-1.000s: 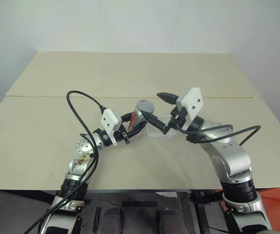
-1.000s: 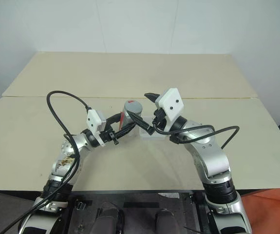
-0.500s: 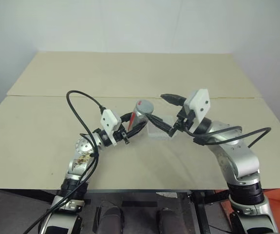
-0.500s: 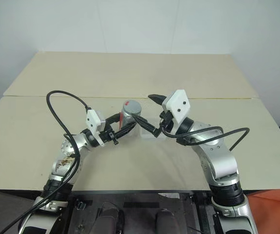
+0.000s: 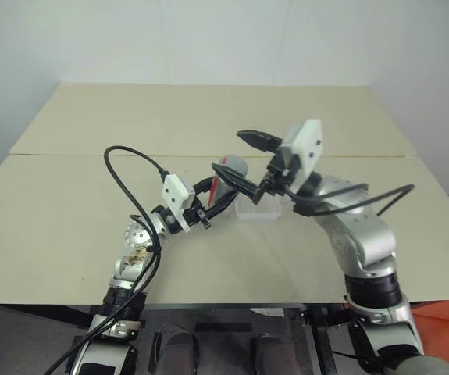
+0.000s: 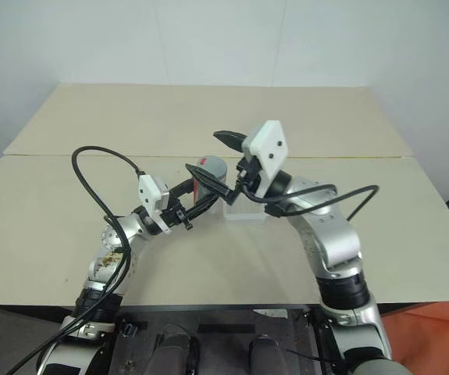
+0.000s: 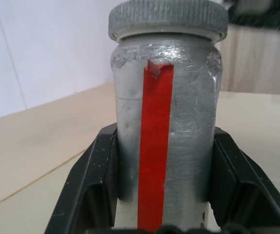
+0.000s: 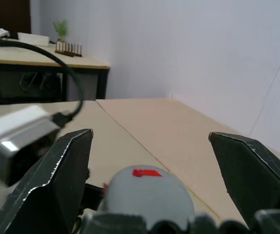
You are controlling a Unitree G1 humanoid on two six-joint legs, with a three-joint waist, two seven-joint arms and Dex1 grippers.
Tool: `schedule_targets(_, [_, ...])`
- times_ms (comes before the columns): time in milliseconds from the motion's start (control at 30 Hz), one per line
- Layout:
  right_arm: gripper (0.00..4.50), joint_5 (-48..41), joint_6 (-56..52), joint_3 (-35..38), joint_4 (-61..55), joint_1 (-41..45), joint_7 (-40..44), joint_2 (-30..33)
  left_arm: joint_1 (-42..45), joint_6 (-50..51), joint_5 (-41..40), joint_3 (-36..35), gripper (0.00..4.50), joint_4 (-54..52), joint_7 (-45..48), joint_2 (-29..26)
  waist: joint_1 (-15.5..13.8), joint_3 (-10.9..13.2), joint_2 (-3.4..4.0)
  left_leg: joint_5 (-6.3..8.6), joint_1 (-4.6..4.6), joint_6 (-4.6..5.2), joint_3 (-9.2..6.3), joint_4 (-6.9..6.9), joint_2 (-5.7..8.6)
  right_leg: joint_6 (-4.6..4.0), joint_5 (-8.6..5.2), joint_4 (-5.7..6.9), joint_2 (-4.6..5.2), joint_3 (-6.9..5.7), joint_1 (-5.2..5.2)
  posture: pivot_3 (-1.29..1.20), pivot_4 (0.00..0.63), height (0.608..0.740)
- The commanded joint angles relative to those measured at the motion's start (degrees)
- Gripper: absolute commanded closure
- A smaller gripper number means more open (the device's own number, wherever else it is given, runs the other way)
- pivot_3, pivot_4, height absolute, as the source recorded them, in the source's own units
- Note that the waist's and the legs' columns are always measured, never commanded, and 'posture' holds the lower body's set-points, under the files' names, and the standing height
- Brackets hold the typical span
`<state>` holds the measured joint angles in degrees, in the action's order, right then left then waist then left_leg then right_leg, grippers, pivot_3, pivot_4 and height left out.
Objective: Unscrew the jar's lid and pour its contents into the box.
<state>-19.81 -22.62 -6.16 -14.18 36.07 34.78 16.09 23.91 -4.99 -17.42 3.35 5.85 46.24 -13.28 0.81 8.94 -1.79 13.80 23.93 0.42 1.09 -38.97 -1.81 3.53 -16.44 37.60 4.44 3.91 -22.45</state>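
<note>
My left gripper is shut on the silver-grey jar, which has a vertical red stripe and is held upright a little above the table. The ribbed grey lid sits on the jar, its red mark facing up. My right gripper is open and hovers at the lid, with one finger on each side and not touching it. The clear box rests on the table just right of the jar, under the right wrist.
The beige table has a seam across its middle and a white wall behind it. A black cable loops up from the left arm, and another cable hangs off the right forearm.
The right gripper swung out to the right, then came up and left, and now spans the lid. The left gripper and the jar stayed in place.
</note>
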Motion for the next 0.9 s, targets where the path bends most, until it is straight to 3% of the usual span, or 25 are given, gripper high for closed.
schedule_targets(33, [0.04,1.4,3.4,0.3,1.0,1.8,-0.3,-0.5,-0.1,-1.2,-0.8,-0.7,2.41,-1.8,-0.3,0.1,-0.2,0.0,0.00,0.00,0.01,0.00,0.00,0.00,0.00,0.00,0.00,0.01,0.00,0.00,0.00,0.00,0.150,0.740])
schedule_targets(900, [0.04,-1.8,1.4,3.9,-6.9,-6.7,1.3,4.6,1.0,-2.0,-1.1,-1.5,2.41,-0.2,0.7,-0.3,-0.1,0.0,0.00,0.00,0.02,0.00,-0.01,0.01,-0.02,0.00,0.00,-0.03,-0.01,-0.01,0.00,0.00,0.150,0.740])
